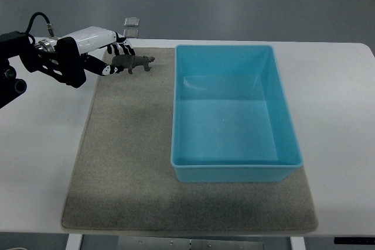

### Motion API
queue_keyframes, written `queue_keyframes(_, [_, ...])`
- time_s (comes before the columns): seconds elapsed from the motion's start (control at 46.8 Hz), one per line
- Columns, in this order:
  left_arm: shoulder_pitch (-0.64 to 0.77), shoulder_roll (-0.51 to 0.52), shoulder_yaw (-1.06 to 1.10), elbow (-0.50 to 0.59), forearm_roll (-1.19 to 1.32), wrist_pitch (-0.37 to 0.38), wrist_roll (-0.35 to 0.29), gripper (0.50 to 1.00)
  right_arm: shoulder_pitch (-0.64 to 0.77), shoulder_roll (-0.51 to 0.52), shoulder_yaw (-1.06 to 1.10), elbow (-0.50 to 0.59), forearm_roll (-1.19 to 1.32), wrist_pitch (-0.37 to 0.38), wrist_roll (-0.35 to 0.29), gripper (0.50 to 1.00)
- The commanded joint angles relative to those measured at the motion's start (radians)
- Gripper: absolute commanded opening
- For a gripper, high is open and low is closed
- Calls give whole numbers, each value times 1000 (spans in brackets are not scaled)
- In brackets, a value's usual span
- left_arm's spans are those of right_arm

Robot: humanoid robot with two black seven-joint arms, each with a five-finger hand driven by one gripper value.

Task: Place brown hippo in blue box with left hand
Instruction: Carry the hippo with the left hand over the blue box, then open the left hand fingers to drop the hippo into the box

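White bench [345, 115] and grey mat [129, 162] frame the scene: a brown hippo [133, 62] hangs over the mat's eleven o'clock corner, its rear clamped in the left hand [108, 58], whose arm enters from nine o'clock. At three o'clock of the hippo sits an open blue box [234, 171].

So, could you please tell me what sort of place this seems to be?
Probably a robotics lab test bench: a white table carrying a grey mat and an empty blue box, with one toy hippo held up in the left hand.
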Motion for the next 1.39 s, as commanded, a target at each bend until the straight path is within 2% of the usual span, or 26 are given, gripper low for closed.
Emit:
queue_keyframes(0.0, [-9, 0, -21, -9, 0, -2, 0, 500, 0, 0, 0, 0, 0, 2, 0, 936])
queue_keyframes(0.278, [-42, -3, -51, -94, -6, -6, 0, 500, 0, 0, 0, 0, 1, 0, 0, 936])
queue_keyframes(0.449, [-60, -43, -48, -164, -5, -14, 0, 500, 0, 0, 0, 0, 0, 0, 0, 936])
queue_keyframes(0.919, [-85, -255, 8, -161, 9, -49, 1, 500, 0, 0, 0, 0, 1, 0, 0, 936])
queue_keyframes(1.155, [-85, -270, 60, -157, 9, -49, 1, 500, 0, 0, 0, 0, 0, 0, 0, 936])
queue_keyframes(1.24, [-85, -270, 64, -157, 9, -49, 1, 516, 0, 0, 0, 0, 1, 0, 0, 936])
queue_keyframes(1.283, [-83, -270, 64, -157, 9, -49, 3, 546, 0, 0, 0, 0, 0, 0, 0, 936])
queue_keyframes(1.326, [-83, -270, 64, -157, 9, -49, 1, 555, 0, 0, 0, 0, 0, 0, 0, 936])
queue_keyframes(1.368, [-82, -270, 64, -157, 9, -49, 1, 595, 0, 0, 0, 0, 0, 0, 0, 936])
